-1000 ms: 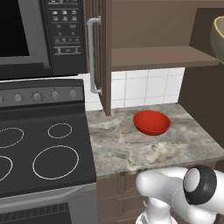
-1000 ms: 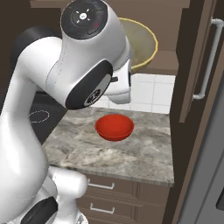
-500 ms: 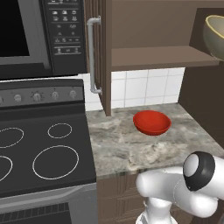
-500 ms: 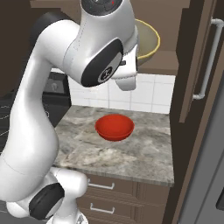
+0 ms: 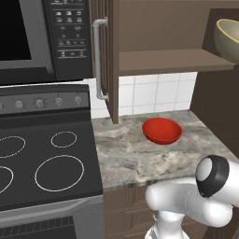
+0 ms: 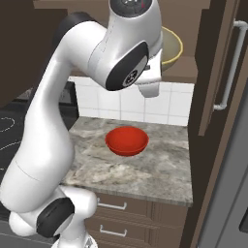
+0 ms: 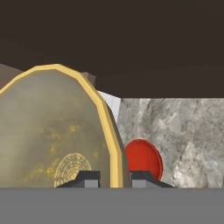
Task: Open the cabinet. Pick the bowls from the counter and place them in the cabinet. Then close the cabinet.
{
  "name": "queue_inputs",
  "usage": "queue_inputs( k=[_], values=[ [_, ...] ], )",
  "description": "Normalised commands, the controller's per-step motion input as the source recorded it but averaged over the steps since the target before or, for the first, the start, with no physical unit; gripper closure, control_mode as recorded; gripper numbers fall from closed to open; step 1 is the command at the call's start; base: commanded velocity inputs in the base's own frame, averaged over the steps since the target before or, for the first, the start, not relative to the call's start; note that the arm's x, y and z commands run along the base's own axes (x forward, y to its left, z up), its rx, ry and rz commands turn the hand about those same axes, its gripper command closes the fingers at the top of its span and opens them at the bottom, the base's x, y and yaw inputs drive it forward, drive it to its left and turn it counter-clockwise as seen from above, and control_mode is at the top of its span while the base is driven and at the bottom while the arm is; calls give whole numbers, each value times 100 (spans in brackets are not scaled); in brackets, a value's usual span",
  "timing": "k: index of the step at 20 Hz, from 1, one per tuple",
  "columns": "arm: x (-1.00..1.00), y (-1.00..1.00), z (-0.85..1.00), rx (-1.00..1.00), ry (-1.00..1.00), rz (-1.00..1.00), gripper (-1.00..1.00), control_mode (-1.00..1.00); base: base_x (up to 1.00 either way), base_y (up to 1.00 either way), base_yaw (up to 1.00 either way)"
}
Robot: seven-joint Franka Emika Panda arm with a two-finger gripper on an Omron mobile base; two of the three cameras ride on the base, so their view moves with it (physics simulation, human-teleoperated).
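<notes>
My gripper [image 7: 114,177] is shut on the yellowish rim of the beige bowl [image 7: 57,135], which I hold tilted on edge. That beige bowl [image 5: 228,39] hangs at shelf height at the right end of the open cabinet [image 5: 158,28], just above its wooden shelf [image 5: 163,61]. From the other side the beige bowl [image 6: 170,46] shows behind my forearm. The red bowl [image 5: 162,130] sits upright on the counter [image 5: 126,158] below the cabinet, and shows as the red bowl [image 6: 127,140] and the red bowl [image 7: 143,159] too.
The left cabinet door [image 5: 106,56] stands open edge-on with its silver handle [image 5: 98,60]. The right door [image 6: 213,82] is swung out over the counter's right end. A black stovetop [image 5: 46,163] and a microwave [image 5: 42,37] lie to the left.
My arm has swung to the right in the right base view, carrying the beige bowl a little closer to the shelf. The red bowl has not moved.
</notes>
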Motion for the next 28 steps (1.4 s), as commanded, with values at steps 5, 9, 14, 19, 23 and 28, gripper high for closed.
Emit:
queue_inputs(
  k=[5, 9, 14, 19, 23, 28],
  values=[
    [39, -12, -1, 0, 0, -1, 100, -100, 0, 0, 0],
    [51, -3, -2, 0, 0, -2, 100, -100, 0, 0, 0],
    [38, -6, -10, 0, 0, 0, 100, -100, 0, 0, 0],
    [23, -7, -21, 0, 0, 0, 100, -100, 0, 0, 0],
    [11, -16, -21, 0, -1, 0, 100, -100, 0, 0, 0],
    [28, 0, -7, 0, -5, 0, 100, -100, 0, 0, 0]
  ],
)
